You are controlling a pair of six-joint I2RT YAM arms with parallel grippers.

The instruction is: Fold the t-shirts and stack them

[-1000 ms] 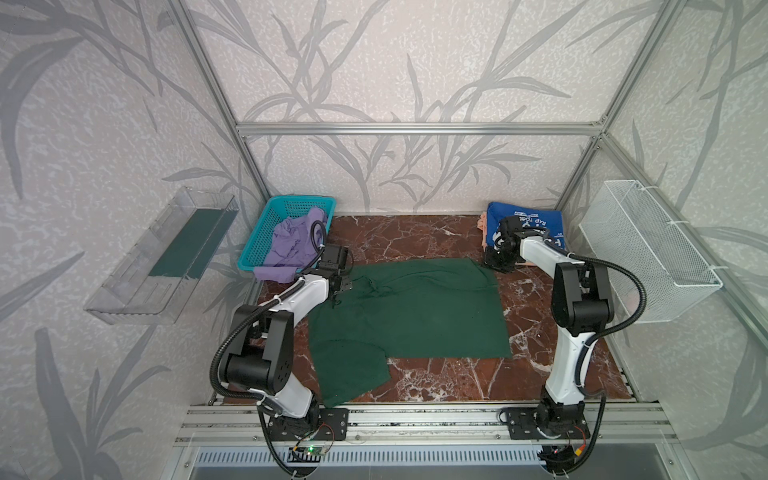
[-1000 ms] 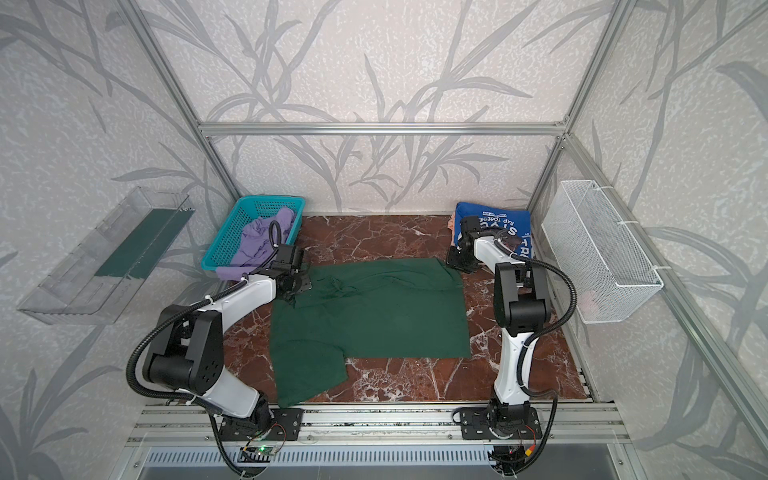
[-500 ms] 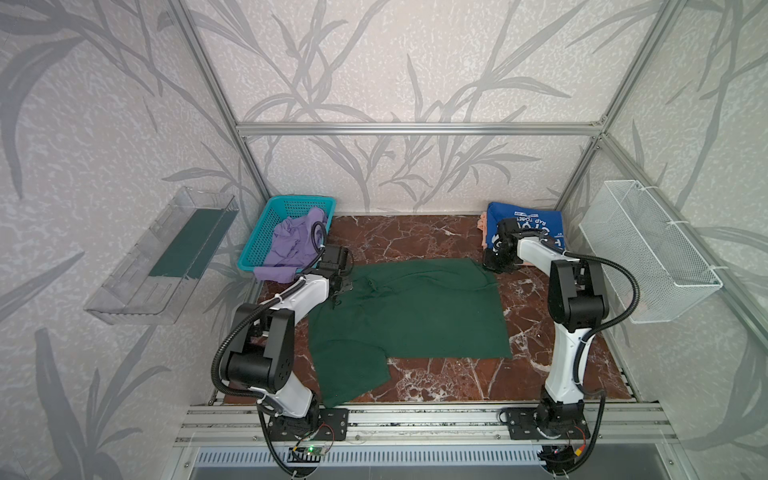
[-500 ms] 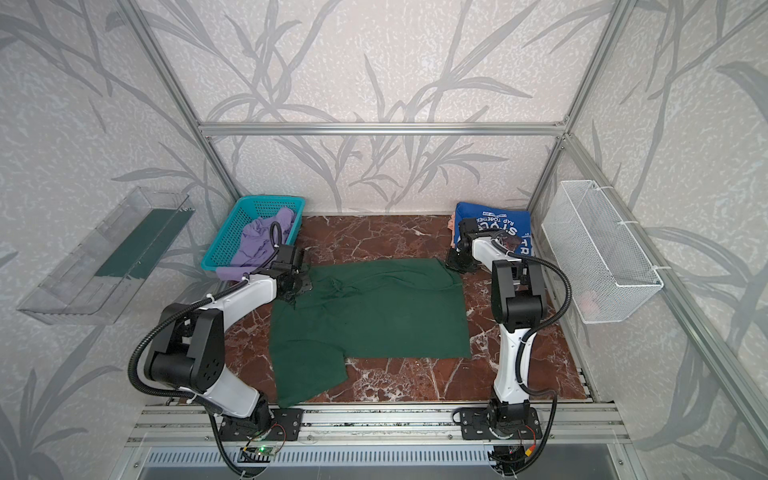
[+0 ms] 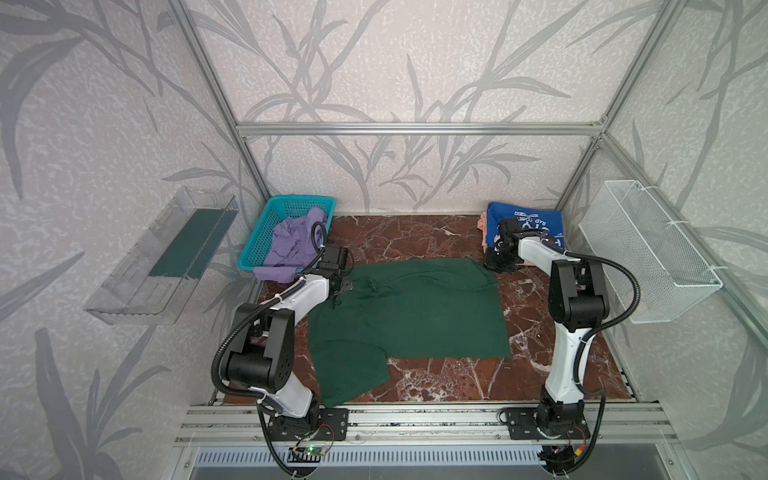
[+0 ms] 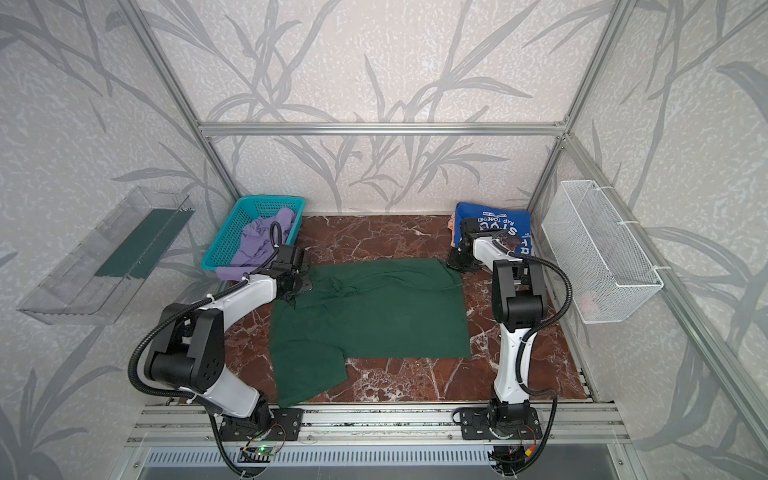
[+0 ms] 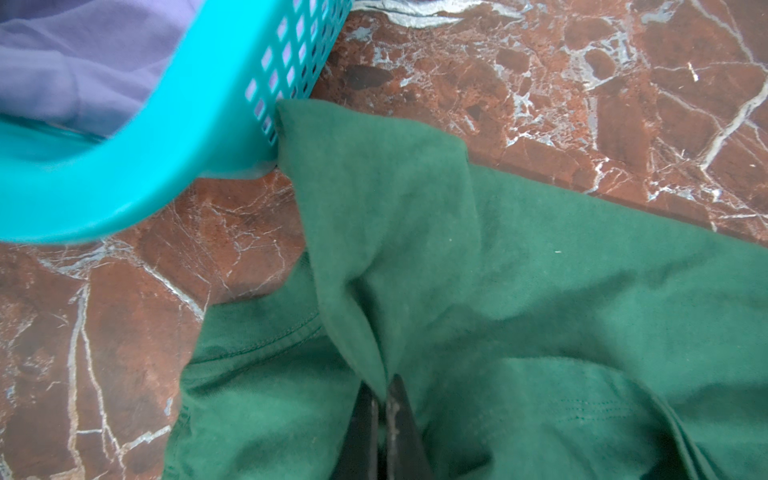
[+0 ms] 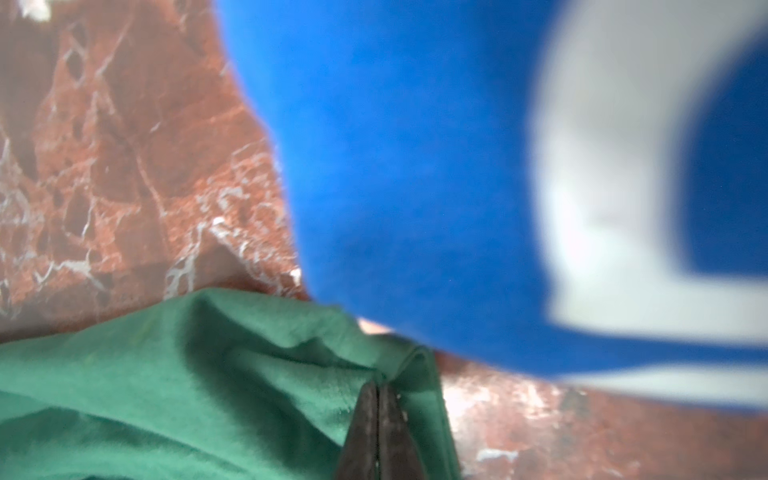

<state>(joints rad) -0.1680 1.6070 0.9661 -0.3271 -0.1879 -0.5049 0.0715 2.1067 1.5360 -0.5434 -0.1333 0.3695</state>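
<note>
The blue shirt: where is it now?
In both top views the blue shirt lies folded at the far right corner of the table, on a peach shirt.

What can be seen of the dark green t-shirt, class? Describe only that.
The dark green t-shirt is plain soft cloth with stitched seams, spread mostly flat on the marble table, one sleeve toward the front. The left gripper pinches a raised fold near the turquoise basket, whose wall a cloth tip reaches; the right gripper pinches its far corner.
</note>
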